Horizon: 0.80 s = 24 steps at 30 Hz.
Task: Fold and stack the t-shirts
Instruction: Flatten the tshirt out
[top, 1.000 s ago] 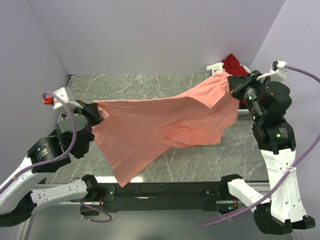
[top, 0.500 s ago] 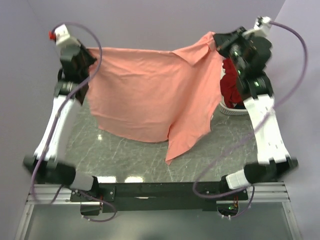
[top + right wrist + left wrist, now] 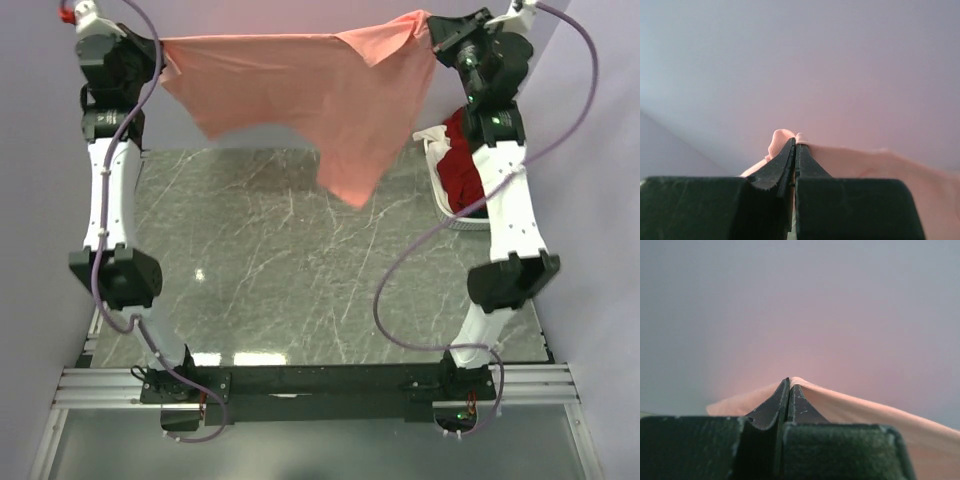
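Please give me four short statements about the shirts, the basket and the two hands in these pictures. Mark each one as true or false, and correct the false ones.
1. The pink shirt hangs stretched in the air above the table. True.
2. The left hand is open. False: it is shut on the pink shirt's edge, and so is the right hand.
3. A red shirt lies in the basket. True.
4. The basket stands beside the left arm. False: it stands beside the right arm.

walls (image 3: 30, 250): plain lilac | tabletop (image 3: 300, 280): grey marbled — glossy, light glints
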### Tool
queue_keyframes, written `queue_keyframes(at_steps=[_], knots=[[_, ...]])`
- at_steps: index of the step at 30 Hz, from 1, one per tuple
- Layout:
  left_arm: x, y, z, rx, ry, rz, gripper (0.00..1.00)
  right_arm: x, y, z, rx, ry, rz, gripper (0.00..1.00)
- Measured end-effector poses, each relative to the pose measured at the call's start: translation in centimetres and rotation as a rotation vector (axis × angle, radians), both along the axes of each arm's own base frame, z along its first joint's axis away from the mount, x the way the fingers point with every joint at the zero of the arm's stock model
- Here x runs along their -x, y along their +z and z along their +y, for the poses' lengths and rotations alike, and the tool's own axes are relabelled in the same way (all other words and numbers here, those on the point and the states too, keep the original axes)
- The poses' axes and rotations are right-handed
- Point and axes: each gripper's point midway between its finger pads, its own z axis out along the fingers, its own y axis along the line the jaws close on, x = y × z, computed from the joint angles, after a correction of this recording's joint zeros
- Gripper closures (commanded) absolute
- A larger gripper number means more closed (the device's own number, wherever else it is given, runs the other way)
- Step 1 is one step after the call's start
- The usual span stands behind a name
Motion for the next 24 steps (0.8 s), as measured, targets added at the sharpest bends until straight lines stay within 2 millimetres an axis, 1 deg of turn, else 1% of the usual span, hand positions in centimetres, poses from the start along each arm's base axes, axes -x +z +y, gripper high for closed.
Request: queue_keyframes(at_steps=[2,3,5,6,7,8,9,10,11,12,14,16,17,18,19,20,21,22,23,24], knots=[[2.5,1.9,0.3,0.001,-0.002,-0.043,1.00,2.5,0.7,-0.3,-0.001,0.000,-0.011,1.00],[3.6,2.7,0.3,0.003,-0.004,-0.062,1.00,4.1,1.3,-0.3,0.000,0.006,-0.032,1.00],[6.4,3.5,-0.1,0.010,-0.011,-0.090,1.00,7.3,1.6,-0.3,0.002,0.018,-0.055,1.00],[7.3,3.3,-0.2,0.015,-0.014,-0.098,1.00,8.8,1.3,-0.4,0.001,0.023,-0.064,1.00],[8.4,2.6,-0.4,0.027,-0.016,-0.095,1.00,10.2,0.4,-0.5,-0.002,0.028,-0.061,1.00],[9.5,1.7,-0.6,0.038,-0.018,-0.086,1.00,11.3,-1.0,-0.5,-0.006,0.035,-0.050,1.00],[10.3,0.0,-0.7,0.055,-0.018,-0.065,1.00,12.2,-3.2,-0.5,-0.009,0.044,-0.017,1.00],[11.0,-2.3,-0.7,0.075,-0.014,-0.032,0.99,12.9,-5.5,-0.4,-0.013,0.053,0.013,1.00],[11.7,-4.9,-0.8,0.100,-0.009,0.015,0.99,13.5,-8.3,-0.3,-0.019,0.063,0.053,1.00],[12.1,-8.0,-0.7,0.124,0.001,0.070,0.99,14.0,-11.0,-0.2,-0.025,0.069,0.101,1.00],[13.4,-14.4,-0.6,0.172,0.026,0.185,0.99,15.0,-19.3,0.0,-0.041,0.086,0.255,1.00],[15.6,-21.7,-0.7,0.222,0.053,0.325,0.99,16.7,-28.2,0.1,-0.061,0.096,0.444,1.00],[17.1,-25.4,-0.8,0.247,0.071,0.403,0.99,17.9,-32.4,0.1,-0.068,0.098,0.531,1.00],[18.6,-28.6,-1.0,0.271,0.083,0.463,0.99,19.3,-35.9,0.1,-0.075,0.098,0.616,1.00],[19.8,-30.7,-1.1,0.288,0.093,0.499,0.99,21.0,-39.4,0.1,-0.082,0.100,0.698,1.00],[21.5,-33.3,-1.3,0.311,0.107,0.553,0.93,22.3,-41.6,0.1,-0.086,0.100,0.753,1.00],[23.0,-35.3,-1.4,0.327,0.117,0.587,0.88,24.1,-44.1,0.0,-0.089,0.102,0.815,0.97],[24.2,-36.8,-1.6,0.343,0.127,0.609,0.85,25.0,-45.1,0.0,-0.089,0.103,0.842,0.85],[25.4,-38.1,-1.7,0.355,0.136,0.627,0.81,26.1,-46.1,-0.1,-0.089,0.103,0.863,0.79],[26.5,-39.2,-1.7,0.362,0.146,0.643,0.77,26.7,-46.6,-0.1,-0.087,0.103,0.876,0.72]])
